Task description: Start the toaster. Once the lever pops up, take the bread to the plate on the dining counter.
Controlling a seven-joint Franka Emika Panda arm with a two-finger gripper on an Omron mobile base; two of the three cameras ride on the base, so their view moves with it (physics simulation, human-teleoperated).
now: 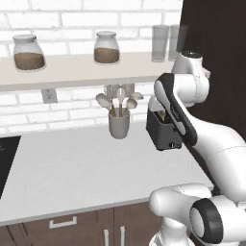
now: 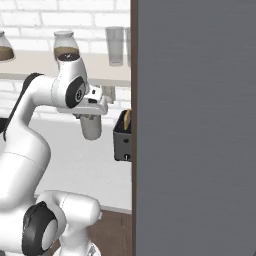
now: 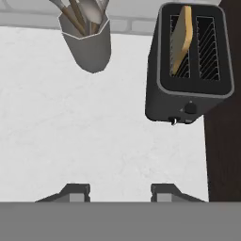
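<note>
The toaster [image 3: 188, 89] is a dark box standing on the wall counter beside a dark panel, with its lever [image 3: 174, 121] and knob [image 3: 190, 108] low on the front. The bread [image 3: 181, 40], a tan slice, stands upright in its left slot. My gripper [image 3: 121, 190] hovers above the counter, short of the toaster's front and a little to its left, open with nothing between the fingertips. My arm partly covers the toaster [image 1: 163, 132] in the left base view. In the right base view a grey panel cuts off the toaster [image 2: 121, 142], and the bread [image 2: 127, 119] peeks out of it. The plate and the dining counter are out of view.
A grey utensil cup [image 1: 119, 124] with spoons stands left of the toaster, also in the hand view [image 3: 89, 44]. Jars [image 1: 29, 53] and glasses [image 1: 161, 43] sit on the shelf above. A tall dark panel [image 3: 226, 141] flanks the toaster's right. White counter [image 1: 72, 168] spreads to the left, up to a cooktop edge [image 1: 7, 158].
</note>
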